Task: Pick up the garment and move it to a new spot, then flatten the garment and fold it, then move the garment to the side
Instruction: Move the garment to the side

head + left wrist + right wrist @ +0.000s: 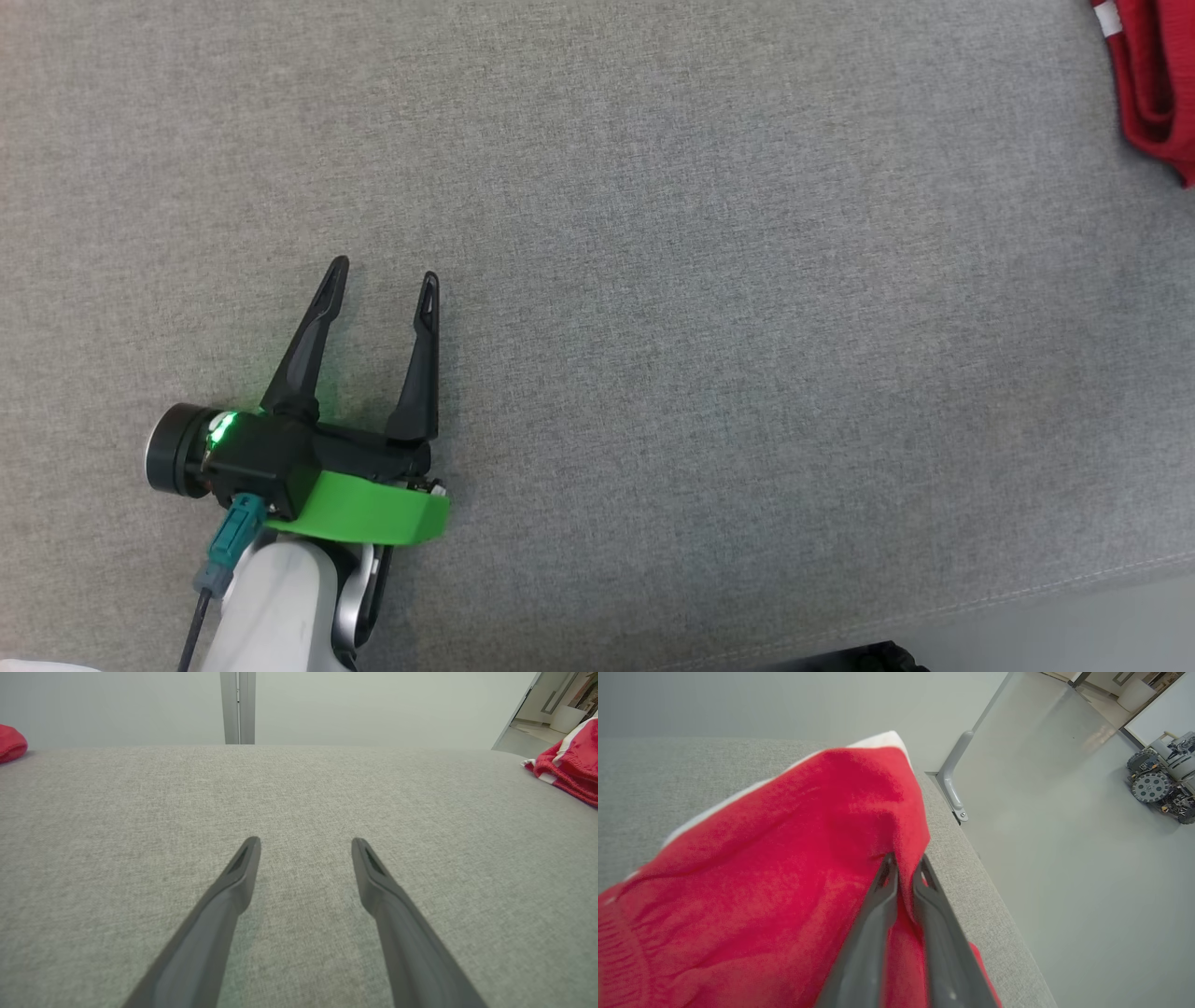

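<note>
The right jaws stood narrow, pinching a fold of the red garment (775,868). The left jaws were wide and empty, over the counter (700,308) at 8 o'clock in the head view. The garment was at 2 o'clock there, close to the counter's edge, with the floor (1073,882) just beyond. This seemed to be the setting-aside step. To do it well, the cloth should rest fully on the counter, a little inward, before release. Then the jaws should draw straight back without dragging the fold. No writing could be read; only a white band (878,741) showed.
</note>
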You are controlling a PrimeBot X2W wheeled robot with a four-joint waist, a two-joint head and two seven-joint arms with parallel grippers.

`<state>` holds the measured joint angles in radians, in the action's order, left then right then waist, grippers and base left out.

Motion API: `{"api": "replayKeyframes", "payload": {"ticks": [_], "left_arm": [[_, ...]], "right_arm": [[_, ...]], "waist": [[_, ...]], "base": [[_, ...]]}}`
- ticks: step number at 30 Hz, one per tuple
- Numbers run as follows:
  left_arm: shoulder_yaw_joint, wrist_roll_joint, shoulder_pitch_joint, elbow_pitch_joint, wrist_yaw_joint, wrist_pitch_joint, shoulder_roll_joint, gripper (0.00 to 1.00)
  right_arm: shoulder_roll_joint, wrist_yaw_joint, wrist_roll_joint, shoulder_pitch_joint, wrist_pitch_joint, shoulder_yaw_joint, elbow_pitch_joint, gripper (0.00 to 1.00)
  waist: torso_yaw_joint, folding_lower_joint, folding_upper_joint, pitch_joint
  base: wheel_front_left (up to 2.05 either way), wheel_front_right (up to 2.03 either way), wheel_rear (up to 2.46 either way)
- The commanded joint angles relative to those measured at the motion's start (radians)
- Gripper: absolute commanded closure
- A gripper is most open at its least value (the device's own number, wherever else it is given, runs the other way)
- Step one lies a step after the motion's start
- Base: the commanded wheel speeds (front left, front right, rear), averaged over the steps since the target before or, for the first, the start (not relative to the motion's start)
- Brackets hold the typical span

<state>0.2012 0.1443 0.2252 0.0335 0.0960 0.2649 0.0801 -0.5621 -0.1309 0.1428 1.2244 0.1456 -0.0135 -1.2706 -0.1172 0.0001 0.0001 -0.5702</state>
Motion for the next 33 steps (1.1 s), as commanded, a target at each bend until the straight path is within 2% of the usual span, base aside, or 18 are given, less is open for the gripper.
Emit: {"api": "replayKeyframes", "payload": {"ticks": [1,5,10,15,20,23,33], "left_arm": [[0.001,-0.005,0.016,0.000,-0.002,-0.001,0.008,0.00],[0.001,-0.004,0.019,0.005,-0.007,-0.001,0.011,0.00],[-0.005,0.011,0.019,0.016,-0.010,-0.001,0.008,0.00],[-0.020,0.022,0.025,0.032,-0.015,-0.001,0.001,0.00],[-0.049,0.046,0.021,0.060,-0.025,-0.001,-0.007,0.00],[-0.064,0.060,0.003,0.081,-0.029,-0.001,-0.013,0.00],[-0.109,0.122,-0.086,0.159,-0.053,-0.001,-0.027,0.00]], "right_arm": [[0.008,0.000,-0.021,0.000,0.018,0.015,-0.005,0.00],[0.025,0.000,-0.086,-0.018,0.056,0.059,-0.011,0.00],[0.089,0.000,-0.144,-0.029,0.094,0.092,0.002,0.00],[0.169,0.000,-0.171,-0.052,0.116,0.074,0.056,0.00],[0.249,0.000,-0.134,-0.102,0.120,0.024,0.155,0.00],[0.275,0.000,-0.097,-0.163,0.120,-0.006,0.231,0.00],[0.362,0.000,0.029,-0.478,0.120,-0.080,0.500,0.00]], "waist": [[-0.003,-0.0001,-0.0001,0.000],[-0.012,-0.0001,-0.0001,0.008],[-0.025,-0.0001,-0.0001,0.036],[-0.023,-0.0001,-0.0001,0.085],[-0.010,-0.0001,-0.0001,0.161],[0.004,-0.0001,-0.0001,0.216],[0.064,-0.0001,-0.0001,0.409]], "base": [[0.00,0.00,0.00],[0.00,0.00,0.00],[0.00,0.00,0.00],[0.00,0.00,0.00],[0.00,0.00,0.00],[0.00,0.00,0.00],[0.00,0.00,0.00]]}}
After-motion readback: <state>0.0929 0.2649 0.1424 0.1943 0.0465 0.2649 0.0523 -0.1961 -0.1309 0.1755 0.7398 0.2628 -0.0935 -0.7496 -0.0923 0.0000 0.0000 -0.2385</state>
